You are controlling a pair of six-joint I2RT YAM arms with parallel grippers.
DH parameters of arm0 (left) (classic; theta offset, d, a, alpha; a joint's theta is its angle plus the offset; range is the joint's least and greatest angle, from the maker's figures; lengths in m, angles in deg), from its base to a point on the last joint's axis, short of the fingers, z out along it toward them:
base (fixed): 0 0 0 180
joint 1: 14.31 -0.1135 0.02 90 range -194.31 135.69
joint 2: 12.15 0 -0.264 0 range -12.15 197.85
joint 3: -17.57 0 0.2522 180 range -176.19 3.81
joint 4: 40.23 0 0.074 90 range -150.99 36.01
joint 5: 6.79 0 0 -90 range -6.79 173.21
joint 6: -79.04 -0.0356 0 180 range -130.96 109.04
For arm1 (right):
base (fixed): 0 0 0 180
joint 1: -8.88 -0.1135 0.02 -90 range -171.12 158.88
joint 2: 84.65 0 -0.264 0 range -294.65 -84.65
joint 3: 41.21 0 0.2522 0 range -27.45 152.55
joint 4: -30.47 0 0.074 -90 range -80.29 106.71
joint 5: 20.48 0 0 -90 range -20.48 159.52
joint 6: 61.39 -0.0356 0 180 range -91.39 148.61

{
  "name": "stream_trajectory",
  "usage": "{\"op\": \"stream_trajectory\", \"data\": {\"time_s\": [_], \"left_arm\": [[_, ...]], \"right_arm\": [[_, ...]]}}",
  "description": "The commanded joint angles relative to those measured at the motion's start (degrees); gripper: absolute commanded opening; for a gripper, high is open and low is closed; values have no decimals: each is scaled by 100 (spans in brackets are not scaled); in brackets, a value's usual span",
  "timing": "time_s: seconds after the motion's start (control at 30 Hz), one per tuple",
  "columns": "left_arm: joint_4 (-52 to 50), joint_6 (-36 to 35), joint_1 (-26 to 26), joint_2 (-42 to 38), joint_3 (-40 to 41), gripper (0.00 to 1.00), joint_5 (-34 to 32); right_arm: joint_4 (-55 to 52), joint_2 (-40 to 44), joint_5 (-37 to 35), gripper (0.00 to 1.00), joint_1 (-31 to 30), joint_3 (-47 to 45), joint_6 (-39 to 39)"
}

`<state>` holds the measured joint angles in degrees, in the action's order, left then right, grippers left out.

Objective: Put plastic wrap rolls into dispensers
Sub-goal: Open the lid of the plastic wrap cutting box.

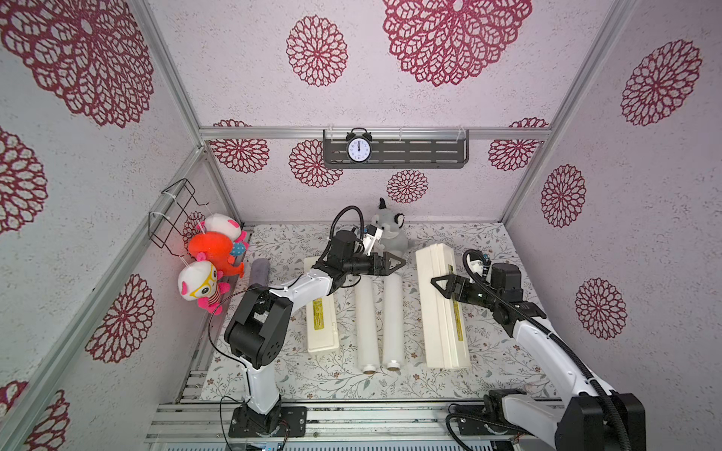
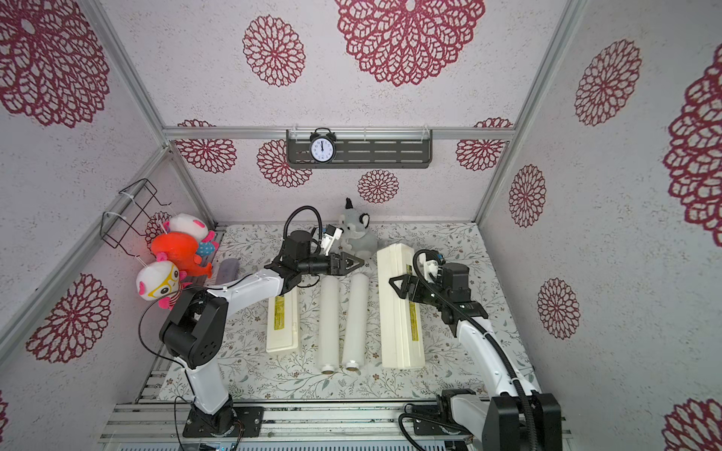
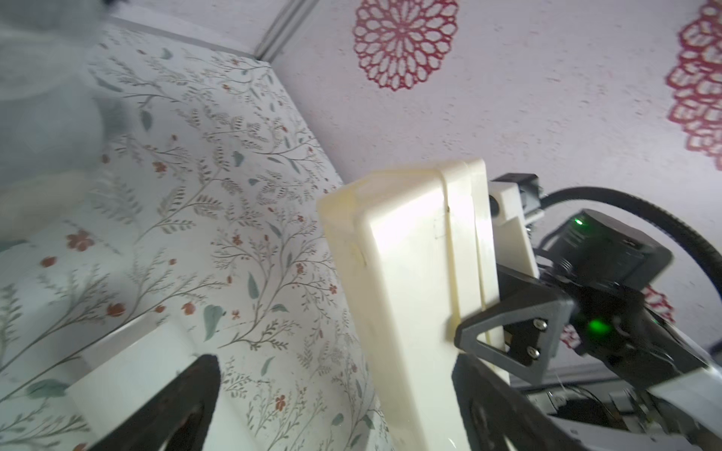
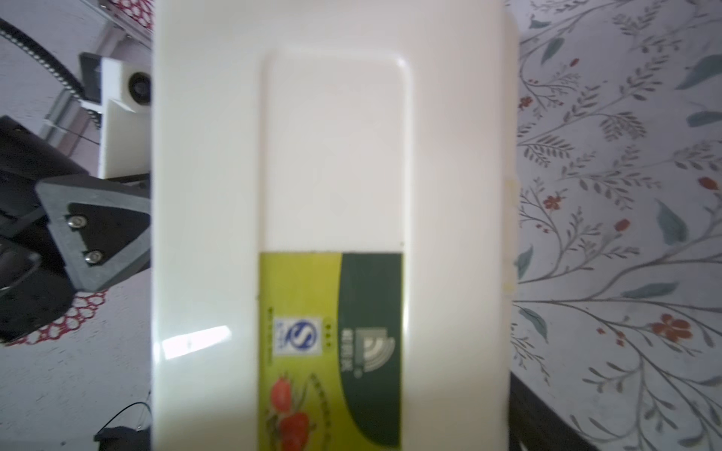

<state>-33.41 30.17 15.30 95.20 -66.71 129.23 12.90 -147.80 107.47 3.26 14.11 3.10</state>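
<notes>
Red-flowered wallpaper (image 1: 316, 50) lines the booth, and a leafy mat (image 1: 488, 363) covers the table. In the middle of the mat we see 2 white rolls lying side by side, the left roll (image 1: 366, 324) and the right roll (image 1: 392, 320). Both are outside the boxes, with their tan ends toward the arm bases. The left box (image 1: 322, 332) lies closed just left of them, partly under the left arm. The right box (image 1: 435, 332) sits just right of the rolls, also closed, and looks nearer the camera than its twin. In the right wrist view its plain white face takes up much of what we see. The left gripper (image 1: 400, 262) hangs over the far ends of the rolls, near a grey plush toy (image 1: 390, 230), with its fingers spread wide and nothing between them. The right gripper (image 1: 435, 282) is at the right box. 1 finger (image 3: 519, 336) lies flat against it and the other is hidden, so we cannot tell whether it is clamped.
</notes>
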Motion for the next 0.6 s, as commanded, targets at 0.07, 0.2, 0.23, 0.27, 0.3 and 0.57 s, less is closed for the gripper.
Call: {"op": "stream_trajectory", "data": {"time_s": [0.07,0.2,0.23,0.27,0.3,0.57], "left_arm": [[2986,1570,63,182,480,98,718],[4747,2747,131,687,400,98,706],[4726,2771,157,713,333,98,707],[4594,2670,193,689,304,98,692],[4453,2519,249,647,298,98,668],[3312,1639,413,327,209,98,394]], "right_arm": [[1250,323,1267,85,36,-70,-822],[1825,419,1509,85,42,-182,-1307],[1870,429,1553,85,29,-183,-1384],[1865,438,1557,85,19,-175,-1403],[1833,440,1555,85,18,-165,-1408],[2249,405,1739,84,-73,-285,-1614]]}}
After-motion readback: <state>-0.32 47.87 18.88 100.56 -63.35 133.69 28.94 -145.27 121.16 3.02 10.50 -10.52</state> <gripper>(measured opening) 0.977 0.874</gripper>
